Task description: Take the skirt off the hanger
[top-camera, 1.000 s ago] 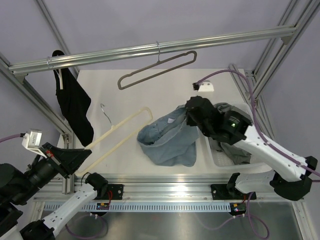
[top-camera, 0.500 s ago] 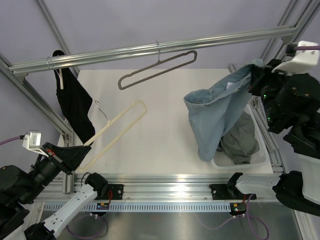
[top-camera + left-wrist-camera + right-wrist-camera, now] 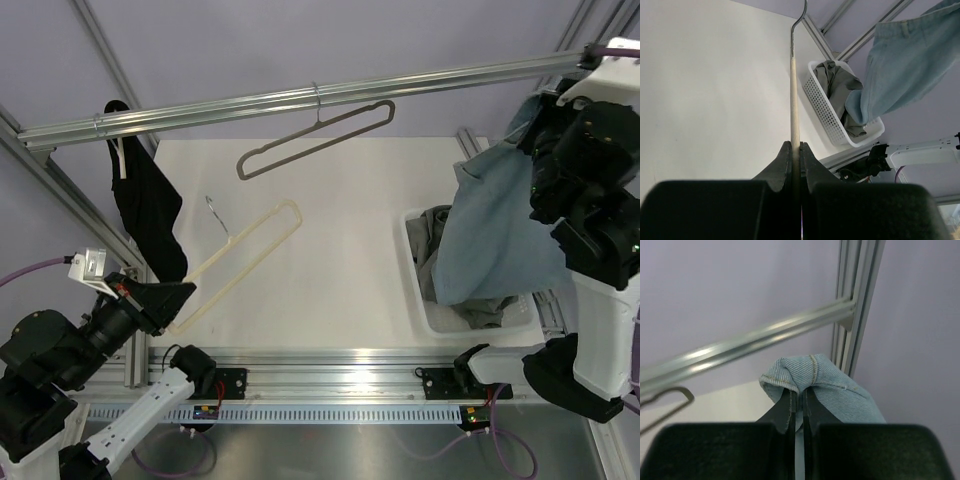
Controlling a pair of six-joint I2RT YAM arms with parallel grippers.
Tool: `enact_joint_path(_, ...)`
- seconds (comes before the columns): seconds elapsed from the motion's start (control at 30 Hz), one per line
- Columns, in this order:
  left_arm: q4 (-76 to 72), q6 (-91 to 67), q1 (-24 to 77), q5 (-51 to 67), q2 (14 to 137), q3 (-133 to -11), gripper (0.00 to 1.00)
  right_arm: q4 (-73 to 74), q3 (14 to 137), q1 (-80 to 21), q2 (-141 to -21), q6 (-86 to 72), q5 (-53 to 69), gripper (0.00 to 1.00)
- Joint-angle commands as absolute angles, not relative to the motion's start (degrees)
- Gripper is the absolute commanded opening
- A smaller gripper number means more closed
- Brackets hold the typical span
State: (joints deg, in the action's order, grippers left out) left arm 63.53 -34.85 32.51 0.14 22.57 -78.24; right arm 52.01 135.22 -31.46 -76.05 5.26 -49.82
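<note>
The grey-taupe hanger (image 3: 315,140) hangs bare from the rail (image 3: 420,80) by its wire hook. No skirt is on it. A crumpled grey garment (image 3: 435,245) lies in the white basket (image 3: 418,305). It also shows in the left wrist view (image 3: 837,80). My left gripper (image 3: 180,295) (image 3: 795,146) is shut on a cream hanger (image 3: 245,250) (image 3: 794,90), held over the table. My right gripper (image 3: 535,125) (image 3: 798,392) is shut on the light blue denim skirt (image 3: 495,230) (image 3: 832,385), which hangs over the basket.
A plain black garment (image 3: 150,215) hangs on a cream hanger at the rail's left end. Aluminium frame posts stand at the left (image 3: 70,200) and right (image 3: 550,110) edges. The basket (image 3: 822,107) sits at the table's right side.
My right arm has carried the denim skirt up and to the right, so it now hangs over the basket. My left gripper has shifted the cream hanger slightly right.
</note>
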Motion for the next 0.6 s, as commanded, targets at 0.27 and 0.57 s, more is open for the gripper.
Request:
enact_joint_path(0.27,59.15,-33.58,32.52,1.05,22.94,-77.61,0.00,43.86,80.47,-24.17,-57.31,-13.96,-35.51,0.00)
enact_joint_path(0.57,57.48,-34.63,32.52,3.16,22.68,-76.65,0.00,45.96,75.07,-19.08,-57.65,-21.52,-29.62,0.00)
